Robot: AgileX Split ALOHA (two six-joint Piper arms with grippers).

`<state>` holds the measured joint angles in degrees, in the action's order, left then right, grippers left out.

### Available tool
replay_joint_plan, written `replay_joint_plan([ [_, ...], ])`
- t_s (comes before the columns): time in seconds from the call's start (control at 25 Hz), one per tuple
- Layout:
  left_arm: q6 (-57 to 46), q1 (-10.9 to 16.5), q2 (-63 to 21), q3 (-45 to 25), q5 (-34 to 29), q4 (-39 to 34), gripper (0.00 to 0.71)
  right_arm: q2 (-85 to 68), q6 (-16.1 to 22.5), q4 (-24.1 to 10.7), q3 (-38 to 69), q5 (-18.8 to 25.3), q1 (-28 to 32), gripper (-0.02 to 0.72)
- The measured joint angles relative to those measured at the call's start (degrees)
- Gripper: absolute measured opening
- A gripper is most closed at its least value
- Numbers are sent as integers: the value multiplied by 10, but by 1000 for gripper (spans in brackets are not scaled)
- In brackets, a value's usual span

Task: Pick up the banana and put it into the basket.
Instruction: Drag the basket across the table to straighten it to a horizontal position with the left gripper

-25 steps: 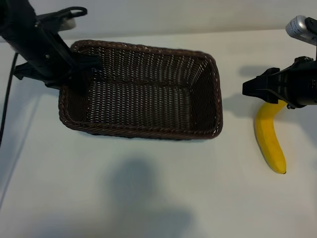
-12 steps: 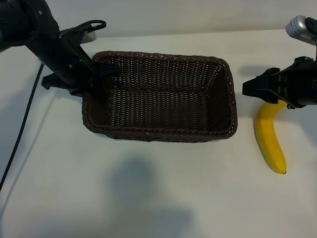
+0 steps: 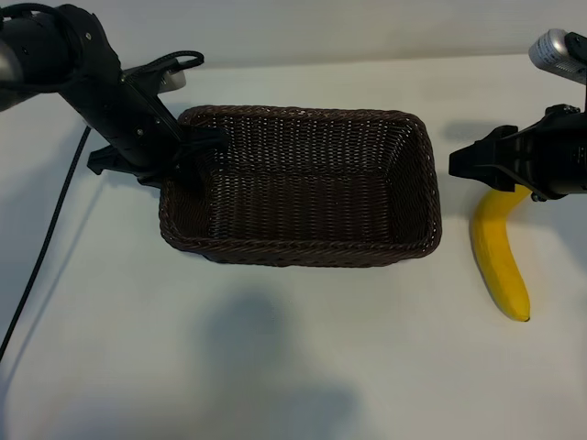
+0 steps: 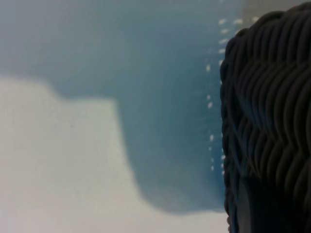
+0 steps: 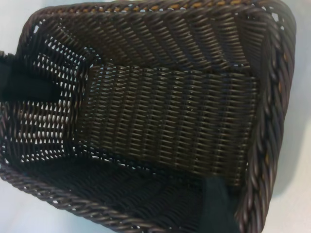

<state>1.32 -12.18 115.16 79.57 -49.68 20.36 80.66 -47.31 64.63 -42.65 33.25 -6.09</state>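
The left hand pinches the left wall of the wicker basket, one finger inside. The banana lies on the surface right of the basket, apart from it. The right hand, fingers spread, hangs over the banana's far end. Steady the basket first, then lower the right hand squarely across the banana's middle.

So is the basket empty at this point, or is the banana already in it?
Empty. The basket shows only bare weave inside in the exterior and right wrist views; the banana lies on the table beside it.
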Motion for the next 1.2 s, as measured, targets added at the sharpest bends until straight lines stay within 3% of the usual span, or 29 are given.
replay_joint_plan([
  [0.4, 11, 0, 4, 0, 0, 3, 161, 0, 0, 0, 0, -1, 0, 472],
  [0.52, 15, 0, 4, 0, -6, 4, 240, 0, 0, 0, 0, -1, 0, 472],
  [0.72, 16, -1, 4, 0, -14, -2, 452, 0, 0, 0, 0, -1, 0, 472],
  [0.8, 16, -2, 3, 0, -21, -4, 505, 0, 0, 0, 0, -1, 0, 472],
  [0.96, 17, -3, -24, 0, -27, -23, 546, 0, 0, 0, 0, -1, 0, 472],
  [1.2, 17, -3, -96, 1, -42, -68, 548, 0, 0, 0, 0, -1, 0, 472],
])
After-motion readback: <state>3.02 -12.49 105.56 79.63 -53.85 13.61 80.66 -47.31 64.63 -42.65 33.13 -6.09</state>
